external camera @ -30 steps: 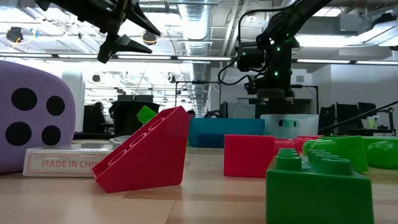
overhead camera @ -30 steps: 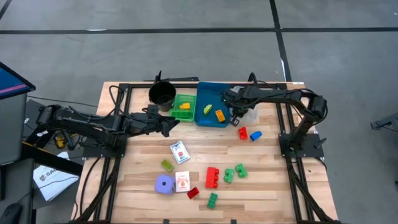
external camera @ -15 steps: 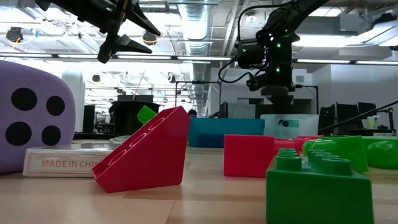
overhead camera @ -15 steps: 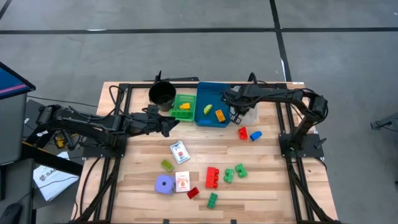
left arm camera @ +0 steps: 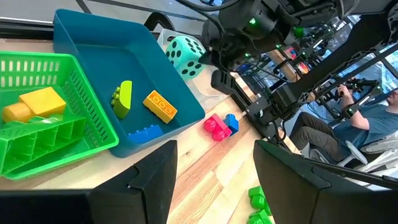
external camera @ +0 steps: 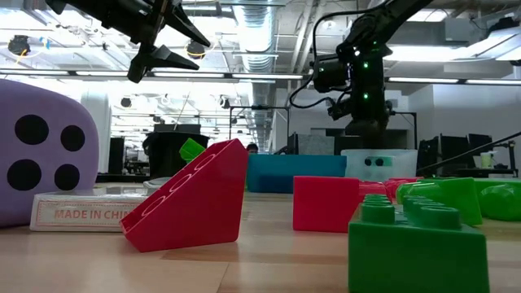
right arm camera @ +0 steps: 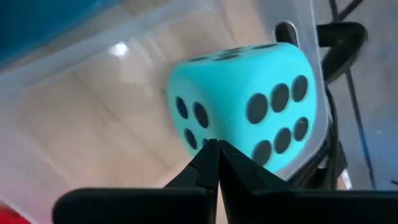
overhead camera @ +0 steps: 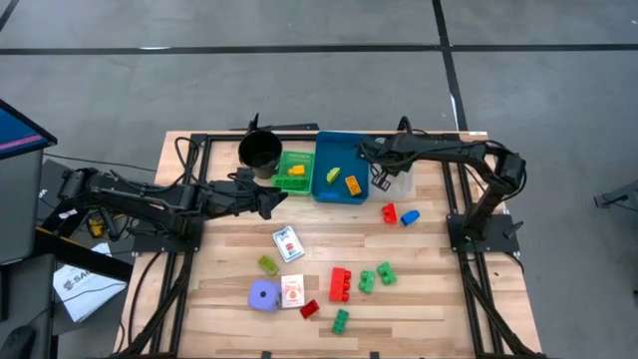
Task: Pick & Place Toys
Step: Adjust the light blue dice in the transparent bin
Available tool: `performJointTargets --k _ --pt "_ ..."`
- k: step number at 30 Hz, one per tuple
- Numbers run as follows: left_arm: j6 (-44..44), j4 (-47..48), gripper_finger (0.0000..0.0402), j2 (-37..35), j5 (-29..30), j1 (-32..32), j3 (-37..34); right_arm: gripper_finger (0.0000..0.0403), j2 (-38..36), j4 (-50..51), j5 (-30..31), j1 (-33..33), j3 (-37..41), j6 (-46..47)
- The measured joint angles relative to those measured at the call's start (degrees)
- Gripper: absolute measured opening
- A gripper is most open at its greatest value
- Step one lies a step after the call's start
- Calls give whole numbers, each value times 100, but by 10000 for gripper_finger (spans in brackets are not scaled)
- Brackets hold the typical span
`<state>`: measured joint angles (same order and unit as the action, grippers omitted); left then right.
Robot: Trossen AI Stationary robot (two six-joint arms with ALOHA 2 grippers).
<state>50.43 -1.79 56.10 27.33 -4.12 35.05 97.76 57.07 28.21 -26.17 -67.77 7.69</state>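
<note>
- Desk [overhead camera: 419, 299]: wooden slats; carries all items below.
- Blue tray [overhead camera: 334, 150]: just beside the right gripper [overhead camera: 377, 183]; holds a yellow brick [overhead camera: 353, 183] and a lime piece [overhead camera: 332, 176].
- Green basket [overhead camera: 293, 172]: just ahead of the left gripper [overhead camera: 271, 202]; holds one yellow brick, partly screened by mesh.
- Cyan die [right arm camera: 249, 118]: directly below and ahead of the right gripper, in a clear tray [left arm camera: 198, 93] whose edges are hard to trace. Judged light, soft foam that gives under pressure; take across two opposite flat faces.
- Purple die [overhead camera: 263, 295]: well apart from both grippers, touching a white card pack [overhead camera: 292, 290]. Same handling.
- Loose bricks, red [overhead camera: 341, 283] and green [overhead camera: 340, 320]: well apart from both. Judged rigid, light, slippery; pinch the flat sides, not the studs.
- Right gripper: fingers pressed together, holding nothing.
- Left gripper: fingers spread, empty, hanging above the desk.
- Hidden: the cyan die's underside.
</note>
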Motion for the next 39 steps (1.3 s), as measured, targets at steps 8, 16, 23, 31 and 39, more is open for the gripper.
performJointTargets --k 8,16,23,31,39 --pt "5 1 204 0 -14 -7 0 2 0 -48 734 -17 4 -323" --pt "3 0 204 0 -9 -44 0 1 0 66 1 -64 -11 -769" --pt "3 1 204 0 13 -44 0 1 0 44 -284 -101 -13 -772" --pt "5 0 204 0 13 -44 0 0 0 -16 -580 -110 -13 -943" --pt "7 -119 204 0 9 -44 0 0 -21 37 504 -292 -17 -735"
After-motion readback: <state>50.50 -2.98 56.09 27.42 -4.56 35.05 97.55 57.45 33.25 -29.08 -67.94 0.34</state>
